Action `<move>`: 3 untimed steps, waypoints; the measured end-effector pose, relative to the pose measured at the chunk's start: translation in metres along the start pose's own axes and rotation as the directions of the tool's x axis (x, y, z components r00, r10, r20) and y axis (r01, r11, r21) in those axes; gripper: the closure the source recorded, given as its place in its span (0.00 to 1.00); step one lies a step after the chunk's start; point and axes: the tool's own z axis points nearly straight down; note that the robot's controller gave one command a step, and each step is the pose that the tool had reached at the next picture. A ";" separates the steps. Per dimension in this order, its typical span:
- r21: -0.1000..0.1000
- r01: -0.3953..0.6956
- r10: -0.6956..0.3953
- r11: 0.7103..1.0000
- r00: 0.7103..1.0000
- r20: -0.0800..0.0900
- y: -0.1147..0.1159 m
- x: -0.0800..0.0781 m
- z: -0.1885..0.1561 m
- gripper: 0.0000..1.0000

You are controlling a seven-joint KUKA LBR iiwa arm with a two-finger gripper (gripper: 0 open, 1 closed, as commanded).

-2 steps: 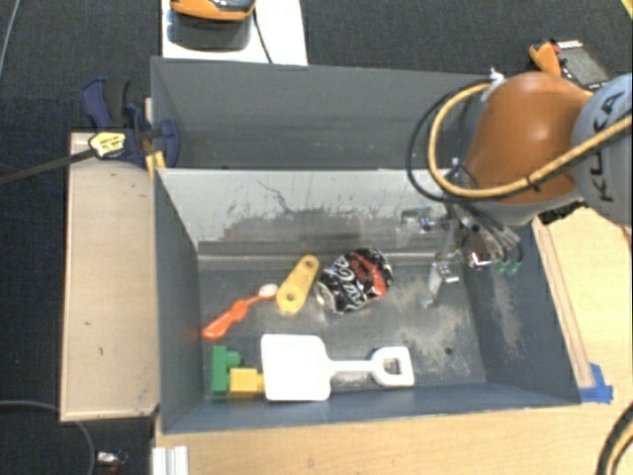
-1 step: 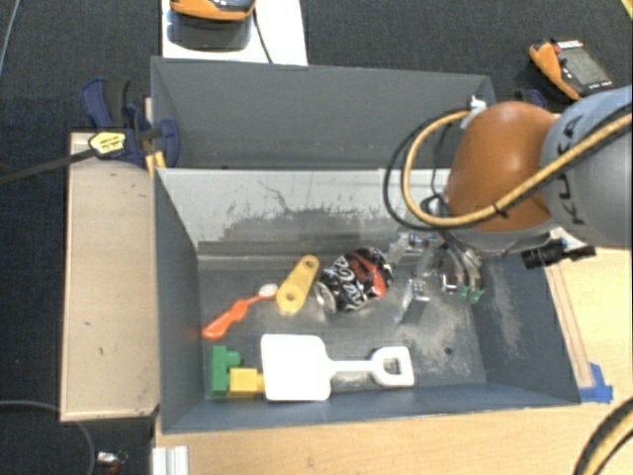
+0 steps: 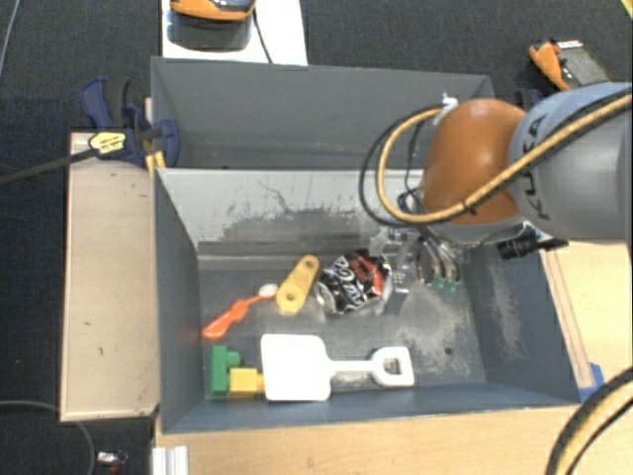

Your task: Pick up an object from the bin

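Note:
My gripper [image 3: 407, 268] hangs low in the bin's right half, below the orange cover. It is right beside a crumpled black, red and white drink can and seems to touch that can's right side. A yellow flat piece [image 3: 297, 283] lies tilted just left of the can. Toward the bin's front, a white toy shovel [image 3: 318, 367] lies with its handle pointing right, below the gripper.
An orange spoon-like thing [image 3: 235, 314] lies at the left, ending in a small white tip. Green and yellow blocks [image 3: 230, 373] sit in the front left corner, against the shovel's blade. The arm and its cables cover the bin's right back part.

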 end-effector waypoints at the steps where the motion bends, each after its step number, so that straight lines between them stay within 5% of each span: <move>1: -0.001 0.173 -0.173 0.985 0.985 0.003 0.017 -0.023 0.066 0.00; 2: 0.003 0.444 -0.444 0.896 0.896 0.011 0.023 -0.028 0.078 1.00; 3: 0.003 0.444 -0.444 0.896 0.896 0.011 0.023 -0.028 0.078 1.00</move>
